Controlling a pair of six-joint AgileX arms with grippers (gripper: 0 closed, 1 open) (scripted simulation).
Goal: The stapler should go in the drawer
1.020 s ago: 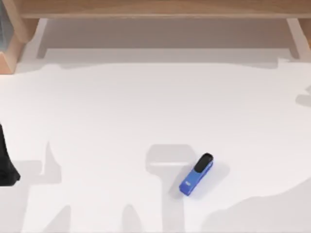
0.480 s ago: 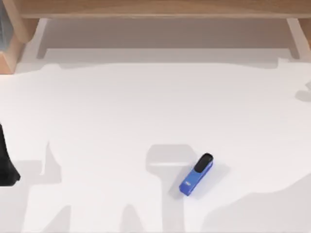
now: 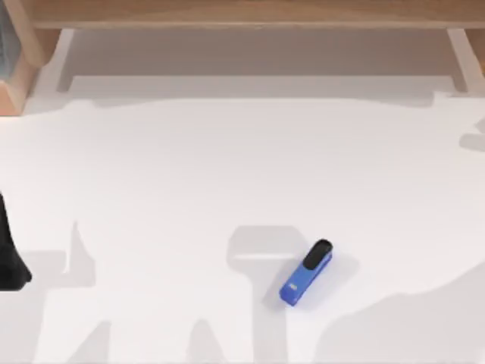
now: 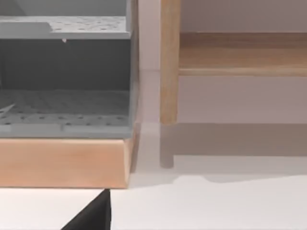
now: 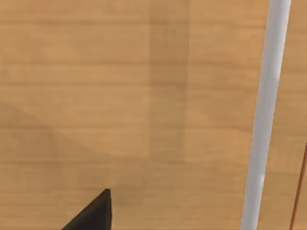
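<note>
The small blue oblong stapler (image 3: 306, 273) lies free on the white tabletop (image 3: 189, 174). Grab its middle across the narrow sides. Claw openings: cannot tell.

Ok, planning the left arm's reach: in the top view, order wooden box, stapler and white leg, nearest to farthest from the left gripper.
From the left gripper at the left edge:
1. wooden box, far left corner.
2. stapler, front, right of centre.
3. white leg, far right corner.
</note>
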